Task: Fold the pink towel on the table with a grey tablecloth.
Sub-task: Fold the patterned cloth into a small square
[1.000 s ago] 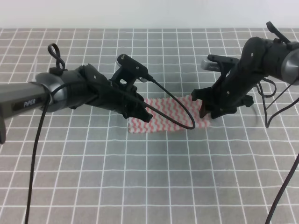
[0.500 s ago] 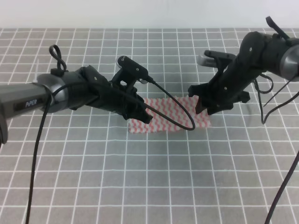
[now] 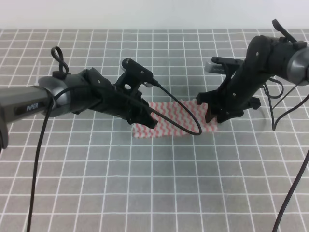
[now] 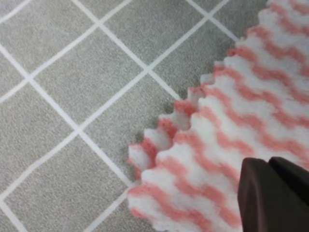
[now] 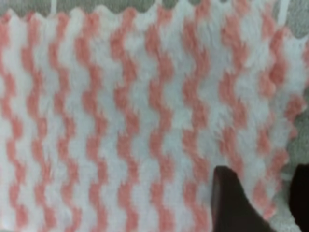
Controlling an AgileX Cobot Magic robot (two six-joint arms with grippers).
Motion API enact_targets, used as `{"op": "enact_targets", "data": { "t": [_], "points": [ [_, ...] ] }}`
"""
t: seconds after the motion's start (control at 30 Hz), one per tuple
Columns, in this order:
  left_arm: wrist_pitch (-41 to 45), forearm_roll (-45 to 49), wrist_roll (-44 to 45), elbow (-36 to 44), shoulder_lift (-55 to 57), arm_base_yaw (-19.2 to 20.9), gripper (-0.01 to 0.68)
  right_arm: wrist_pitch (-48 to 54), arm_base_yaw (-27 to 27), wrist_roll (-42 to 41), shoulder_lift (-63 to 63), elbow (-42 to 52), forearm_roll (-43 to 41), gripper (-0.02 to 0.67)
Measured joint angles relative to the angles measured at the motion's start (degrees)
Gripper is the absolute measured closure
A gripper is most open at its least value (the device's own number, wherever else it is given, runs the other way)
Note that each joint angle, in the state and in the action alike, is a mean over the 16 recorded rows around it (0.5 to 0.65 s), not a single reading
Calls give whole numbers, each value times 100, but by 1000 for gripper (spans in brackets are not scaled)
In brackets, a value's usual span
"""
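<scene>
The pink towel (image 3: 176, 118) lies folded into a flat strip on the table with a grey tablecloth (image 3: 154, 183). My left gripper (image 3: 147, 118) rests low over the strip's left end. In the left wrist view its fingers (image 4: 256, 193) stand pressed together, shut, just above the towel's (image 4: 231, 116) layered corner. Whether they pinch cloth is hidden. My right gripper (image 3: 212, 116) hangs at the strip's right end, open. Its two dark fingertips (image 5: 231, 203) straddle the towel's (image 5: 120, 121) right edge near a corner.
A black cable (image 3: 190, 113) from the left arm loops across the middle of the towel. More cables (image 3: 285, 116) hang from the right arm at the far right. Grey grid cloth stretches all around the towel.
The right gripper rose up and left off the towel's right end, then came back down onto it. The left arm and the towel stayed put.
</scene>
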Motion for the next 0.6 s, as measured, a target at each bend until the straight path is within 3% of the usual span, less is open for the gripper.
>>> {"op": "enact_targets", "data": {
  "t": [0.6],
  "points": [
    [7, 1, 7, -1, 13, -1, 675, -107, 1, 5, 44, -9, 28, 523]
  ]
}}
